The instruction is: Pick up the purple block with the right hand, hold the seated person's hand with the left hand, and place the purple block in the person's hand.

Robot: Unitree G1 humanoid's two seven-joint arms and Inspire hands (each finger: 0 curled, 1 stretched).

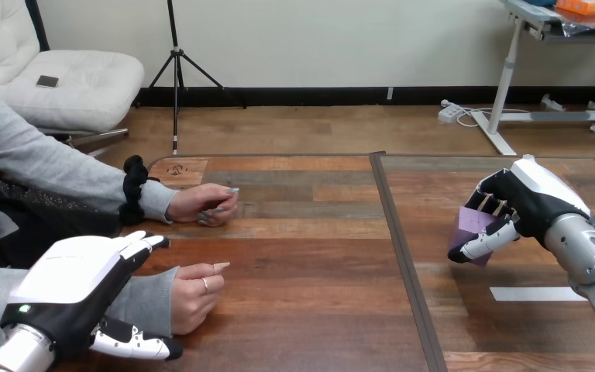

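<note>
My right hand (528, 203) is at the table's right side, fingers and thumb curled round the purple block (474, 224). The block shows between them, tilted, just above or at the tabletop; I cannot tell which. At the lower left my left hand (73, 291) lies over the grey-sleeved wrist of the person's near hand (196, 293). Its straight fingers (144, 242) run along the wrist's far side and its thumb (135, 346) along the near side. That hand is a loose fist resting on the wood. The person's far hand (205, 205) rests on the table further back, loosely closed.
A dark seam (400, 256) runs front to back across the wooden table (310, 310), between the person's hands and the block. A white tape strip (537, 294) lies on the right half near my right forearm.
</note>
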